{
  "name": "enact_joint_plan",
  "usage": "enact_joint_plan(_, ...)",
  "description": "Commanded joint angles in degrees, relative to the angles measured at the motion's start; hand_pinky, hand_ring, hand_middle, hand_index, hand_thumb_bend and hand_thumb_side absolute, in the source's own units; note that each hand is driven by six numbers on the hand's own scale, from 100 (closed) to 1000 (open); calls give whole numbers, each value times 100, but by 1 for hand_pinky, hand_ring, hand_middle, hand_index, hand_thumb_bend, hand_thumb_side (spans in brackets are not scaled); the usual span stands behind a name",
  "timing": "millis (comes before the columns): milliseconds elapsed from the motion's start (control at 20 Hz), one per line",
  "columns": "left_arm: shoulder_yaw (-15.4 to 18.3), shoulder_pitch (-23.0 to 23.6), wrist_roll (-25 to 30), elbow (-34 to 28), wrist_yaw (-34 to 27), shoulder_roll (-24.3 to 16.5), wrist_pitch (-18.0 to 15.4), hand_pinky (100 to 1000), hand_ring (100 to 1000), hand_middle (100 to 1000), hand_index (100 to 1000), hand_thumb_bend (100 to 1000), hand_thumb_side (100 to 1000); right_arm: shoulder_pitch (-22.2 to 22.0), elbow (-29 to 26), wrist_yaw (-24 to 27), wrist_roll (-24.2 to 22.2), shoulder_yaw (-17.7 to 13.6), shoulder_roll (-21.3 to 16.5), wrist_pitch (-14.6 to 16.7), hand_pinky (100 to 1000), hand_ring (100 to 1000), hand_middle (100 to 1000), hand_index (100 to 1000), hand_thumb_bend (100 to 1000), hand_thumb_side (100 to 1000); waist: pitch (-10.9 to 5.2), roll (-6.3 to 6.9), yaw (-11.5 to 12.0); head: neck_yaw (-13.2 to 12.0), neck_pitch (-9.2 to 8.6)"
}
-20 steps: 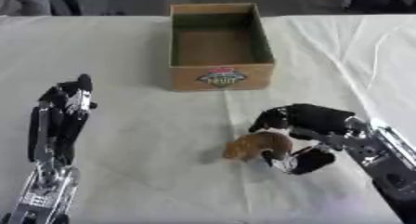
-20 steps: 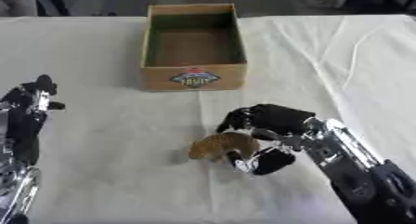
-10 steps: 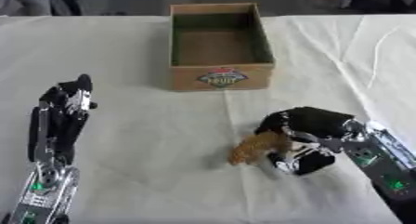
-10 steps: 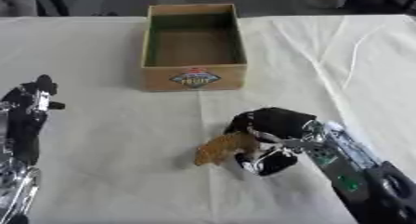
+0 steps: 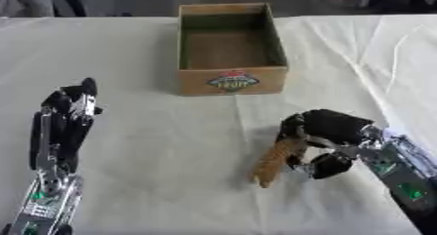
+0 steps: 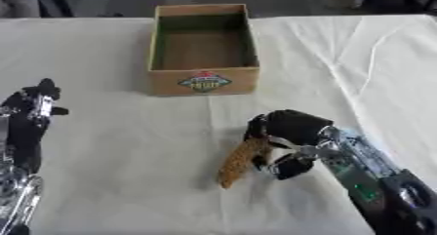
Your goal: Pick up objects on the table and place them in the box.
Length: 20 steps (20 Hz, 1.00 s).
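Right hand (image 5: 328,131) curls round the top of a brown elongated object (image 5: 275,162) near right of table (image 5: 153,146) | object's lower tip hangs toward cloth | cardboard box (image 5: 228,48) far centre | left hand (image 5: 67,117) idle near left, fingers bent

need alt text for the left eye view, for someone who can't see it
The robot's right hand, fingers curled, grips the top end of a long brown object whose lower end slants down to the white tablecloth. An open cardboard box with nothing visible inside sits beyond it. The left hand rests idle at the left, fingers up.
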State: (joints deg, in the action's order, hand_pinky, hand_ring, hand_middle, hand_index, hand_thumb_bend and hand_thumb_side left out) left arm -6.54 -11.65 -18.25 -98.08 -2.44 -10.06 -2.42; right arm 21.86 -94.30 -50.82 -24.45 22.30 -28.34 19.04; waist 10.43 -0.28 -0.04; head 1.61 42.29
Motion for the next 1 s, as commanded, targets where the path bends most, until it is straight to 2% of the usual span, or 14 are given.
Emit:
enact_joint_plan(50,7,-50,7,-62,20,-62,1,535,754,486,570,346,502,49,-83,31,228,-111,-95,-61,357,379,419,552,100,173,-74,4,-16,-9,-13)
enact_joint_plan(250,12,-48,4,-61,23,-63,2,535,754,486,570,346,503,51,-189,207,496,-200,-144,-214,285,265,298,437,100,177,-76,4,-23,-19,-27)
enact_joint_plan(400,16,-49,3,-61,27,-68,3,535,754,486,570,346,503,74,-326,519,507,-280,-231,-380,261,236,268,408,100,194,-80,1,-31,-32,-37)
enact_joint_plan(750,23,-28,-1,-59,33,-81,5,535,754,486,571,346,503,395,-838,1439,149,-534,-748,-780,253,231,263,404,100,190,-98,-13,-39,-60,-57)
enact_joint_plan(1000,9,-4,11,-53,28,-85,9,536,754,486,571,346,504,804,-790,1827,130,-717,-1105,-1007,254,232,263,404,100,175,-123,-24,6,-54,-52)
